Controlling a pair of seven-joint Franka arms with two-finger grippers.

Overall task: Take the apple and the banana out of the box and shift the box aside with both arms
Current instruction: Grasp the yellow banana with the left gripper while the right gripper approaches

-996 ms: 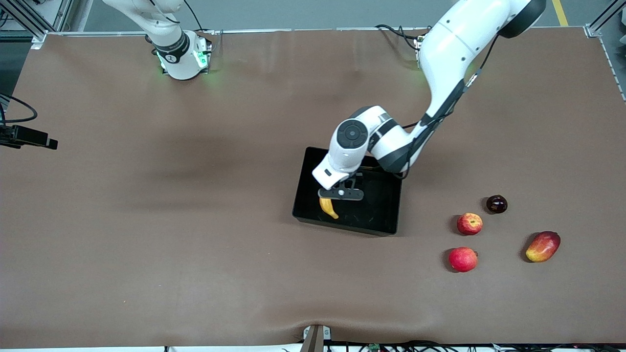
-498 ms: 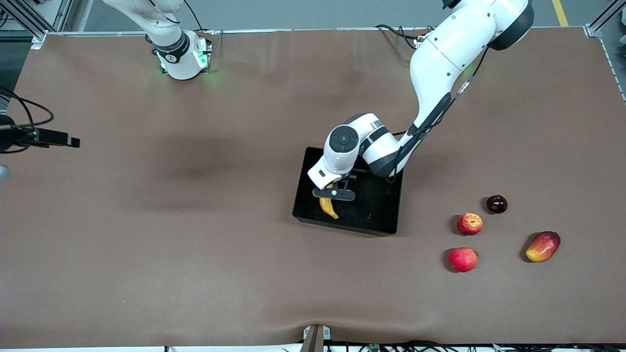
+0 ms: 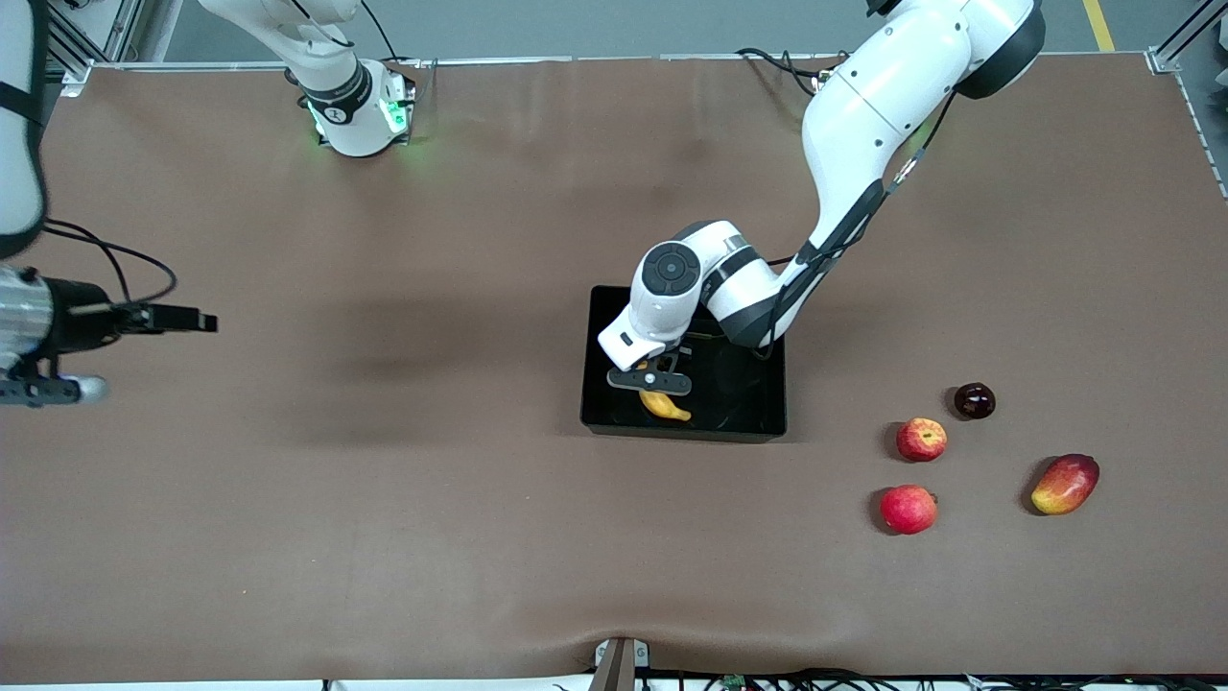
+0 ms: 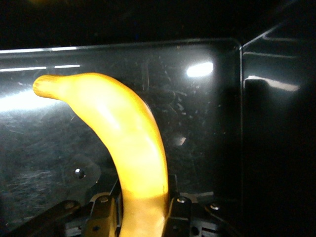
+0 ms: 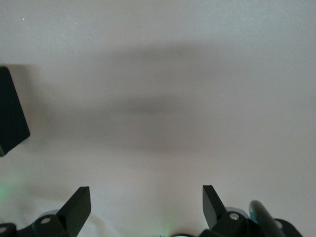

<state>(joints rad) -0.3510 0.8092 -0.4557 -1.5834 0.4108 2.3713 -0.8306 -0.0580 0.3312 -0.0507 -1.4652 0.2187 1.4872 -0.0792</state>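
Note:
The box (image 3: 767, 422), a shallow glossy black tray, sits mid-table. Inside it lies the yellow banana (image 3: 668, 406), and my left gripper (image 3: 652, 382) reaches down into the box, shut on it. In the left wrist view the banana (image 4: 129, 143) curves away from between the fingers (image 4: 177, 212) over the box floor (image 4: 197, 123). A red apple with yellowish streaks (image 3: 921, 440) rests on the table toward the left arm's end. My right gripper (image 5: 145, 200) hangs open and empty over bare table toward the right arm's end, a corner of the box (image 5: 10, 116) at the edge of its view.
Near the streaked apple lie an evenly red apple (image 3: 908, 509), nearer the front camera, a red-orange mango (image 3: 1065, 484) and a small dark fruit (image 3: 974, 400). The right arm's wrist (image 3: 38, 321) juts in at the table's edge. A brown cloth (image 3: 384, 499) covers the table.
The left gripper has shut on the banana, whose free end swung toward the left arm's end. The box turned slightly squarer. The right arm has come farther into view.

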